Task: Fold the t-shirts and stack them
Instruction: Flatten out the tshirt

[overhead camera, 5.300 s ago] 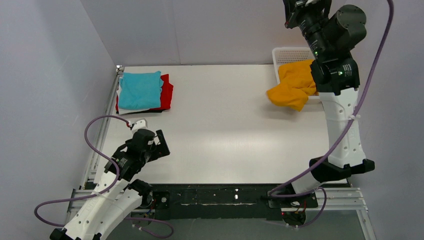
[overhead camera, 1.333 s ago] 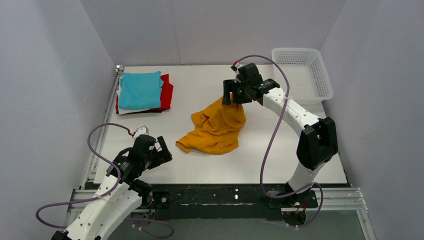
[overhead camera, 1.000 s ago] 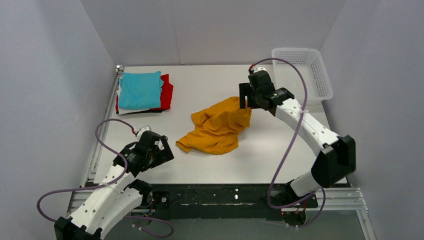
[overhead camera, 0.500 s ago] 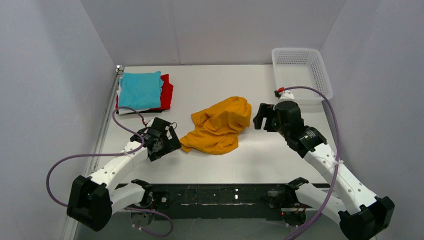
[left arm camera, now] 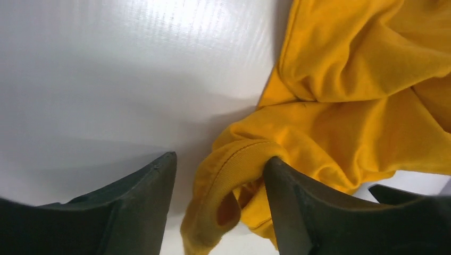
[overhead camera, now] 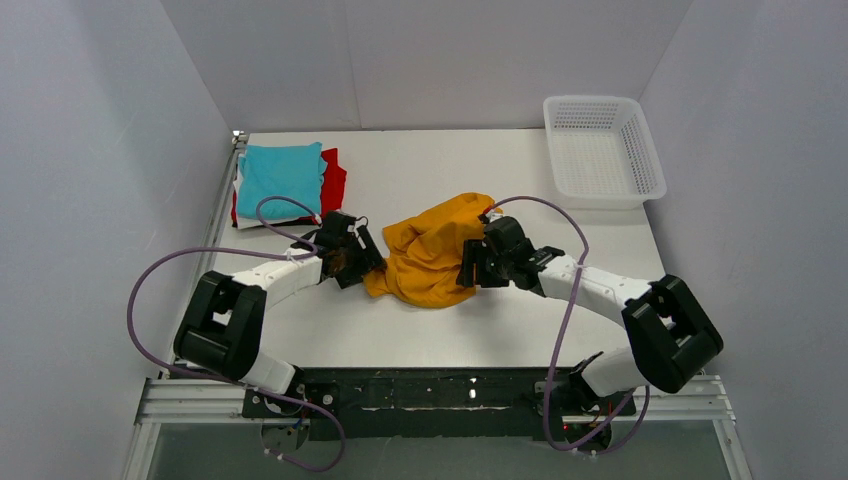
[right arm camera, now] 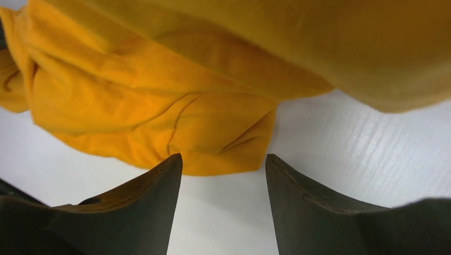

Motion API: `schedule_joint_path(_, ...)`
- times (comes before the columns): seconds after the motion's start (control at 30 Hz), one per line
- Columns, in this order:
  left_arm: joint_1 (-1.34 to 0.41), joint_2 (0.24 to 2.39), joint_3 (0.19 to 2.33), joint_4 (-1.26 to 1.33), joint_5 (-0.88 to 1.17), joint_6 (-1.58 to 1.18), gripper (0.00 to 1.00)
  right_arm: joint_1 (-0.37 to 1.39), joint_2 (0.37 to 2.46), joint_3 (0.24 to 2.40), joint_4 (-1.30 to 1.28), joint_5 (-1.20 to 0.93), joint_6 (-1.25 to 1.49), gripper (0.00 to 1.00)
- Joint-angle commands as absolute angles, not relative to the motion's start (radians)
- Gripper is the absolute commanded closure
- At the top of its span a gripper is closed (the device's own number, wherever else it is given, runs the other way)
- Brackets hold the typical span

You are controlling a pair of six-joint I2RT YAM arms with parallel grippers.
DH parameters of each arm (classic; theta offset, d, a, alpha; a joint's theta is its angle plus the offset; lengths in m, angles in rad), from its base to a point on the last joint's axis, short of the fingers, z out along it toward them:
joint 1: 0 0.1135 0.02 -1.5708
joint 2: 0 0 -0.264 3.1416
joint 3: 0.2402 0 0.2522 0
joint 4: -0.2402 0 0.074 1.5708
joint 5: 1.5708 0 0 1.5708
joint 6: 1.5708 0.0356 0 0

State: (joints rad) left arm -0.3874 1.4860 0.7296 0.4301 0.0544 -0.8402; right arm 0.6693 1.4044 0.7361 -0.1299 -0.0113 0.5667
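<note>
the mustard-orange t-shirt (overhead camera: pixel 435 255) is a loose, crumpled heap in the middle of the overhead view, lying on the white surface (overhead camera: pixel 450 335). it is plain cloth, bunched into soft ridges, with a stitched hem rolled over at its lower left end.

the left jaws sit at the heap's left edge and the right jaws at its right edge, so the shirt lies between the two arms. in the left wrist view the shirt (left arm camera: pixel 345 106) fills the upper right. its rolled hem curls down into the gap of the left jaws, which stand partly open. the hem touches the right-hand finger and stays apart from the left-hand one, so nothing is pinched. in the right wrist view the shirt (right arm camera: pixel 159 106) spreads across the top. its lower edge lies just ahead of the gap of the right jaws, which are also partly open and hold nothing.

at the upper left of the overhead view is a folded stack with a turquoise t-shirt (overhead camera: pixel 282 178) on top. a red t-shirt (overhead camera: pixel 336 187) shows along its right side.

the white mesh basket (overhead camera: pixel 648 150) stands at the upper right, well apart from the heap, with its mesh floor in plain view.
</note>
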Motion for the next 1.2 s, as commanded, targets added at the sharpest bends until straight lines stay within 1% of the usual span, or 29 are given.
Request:
schedule_joint_path(0.0, -0.406, 1.582, 0.689, 0.437, 0.164, -0.851, 0.51, 0.683, 1.488, 0.801, -0.053, 0.07, 0.602, 0.34)
schedule_joint_path(0.07, -0.424, 1.593, 0.69, 0.454, 0.19, -0.848, 0.86, 0.693, 1.524, 0.807, -0.046, 0.083, 0.623, 0.35)
schedule_joint_path(0.1, -0.434, 1.594, 0.691, 0.453, 0.192, -0.844, 1.0, 0.7, 1.539, 0.81, -0.047, 0.094, 0.634, 0.35)
schedule_joint_path(0.17, -0.45, 1.585, 0.693, 0.437, 0.184, -0.833, 1.0, 0.714, 1.565, 0.814, -0.038, 0.093, 0.643, 0.37)
schedule_joint_path(0.23, -0.457, 1.555, 0.681, 0.436, 0.16, -0.821, 1.0, 0.732, 1.594, 0.818, -0.019, 0.089, 0.644, 0.46)
schedule_joint_path(0.27, -0.461, 1.534, 0.675, 0.428, 0.147, -0.815, 1.0, 0.739, 1.609, 0.824, -0.02, 0.091, 0.645, 0.53)
schedule_joint_path(0.33, -0.468, 1.483, 0.672, 0.39, 0.112, -0.787, 1.0, 0.747, 1.63, 0.855, -0.043, 0.083, 0.64, 0.77)
schedule_joint_path(0.37, -0.473, 1.452, 0.678, 0.354, 0.089, -0.769, 1.0, 0.749, 1.629, 0.867, -0.06, 0.084, 0.635, 0.86)
schedule_joint_path(0.4, -0.477, 1.423, 0.69, 0.316, 0.065, -0.747, 1.0, 0.751, 1.616, 0.88, -0.085, 0.1, 0.631, 0.94)
schedule_joint_path(0.43, -0.483, 1.385, 0.705, 0.271, 0.035, -0.727, 1.0, 0.752, 1.593, 0.892, -0.114, 0.128, 0.627, 0.99)
schedule_joint_path(0.57, -0.5, 1.223, 0.781, 0.082, -0.096, -0.654, 1.0, 0.754, 1.433, 0.957, -0.288, 0.243, 0.607, 0.99)
schedule_joint_path(0.7, -0.517, 1.044, 0.855, 0.018, -0.131, -0.575, 1.0, 0.755, 1.24, 1.045, -0.395, 0.201, 0.536, 0.99)
schedule_joint_path(0.9, -0.532, 0.899, 1.031, -0.069, -0.037, -0.498, 1.0, 0.755, 1.126, 1.328, -0.619, 0.147, 0.421, 0.99)
schedule_joint_path(1.07, -0.535, 0.851, 1.221, -0.09, 0.09, -0.429, 1.0, 0.755, 1.049, 1.483, -0.618, 0.076, 0.35, 0.99)
schedule_joint_path(1.17, -0.535, 0.862, 1.34, -0.103, 0.165, -0.389, 1.0, 0.755, 1.053, 1.631, -0.674, 0.045, 0.306, 0.99)
